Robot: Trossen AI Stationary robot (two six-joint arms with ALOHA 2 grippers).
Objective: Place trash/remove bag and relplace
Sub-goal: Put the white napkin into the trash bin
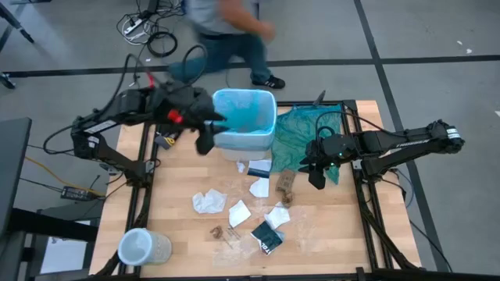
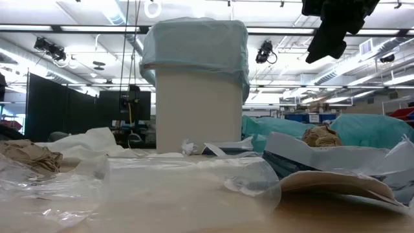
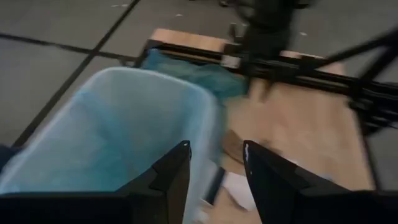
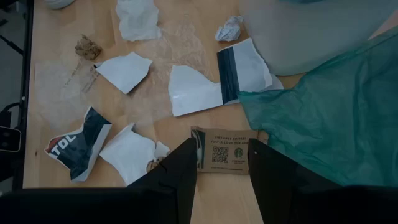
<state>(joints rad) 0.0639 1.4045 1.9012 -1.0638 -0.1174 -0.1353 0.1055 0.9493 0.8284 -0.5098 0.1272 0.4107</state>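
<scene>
L gripper hovers at the bin's left rim, fingers apart, empty. Light-blue bag lines the bin at table's far middle. R gripper sits over the teal bag, fingers part-open, empty. Trash lies scattered on the near table.

the lined bin and teal bag block the far side; scattered trash clutters the middle.
</scene>
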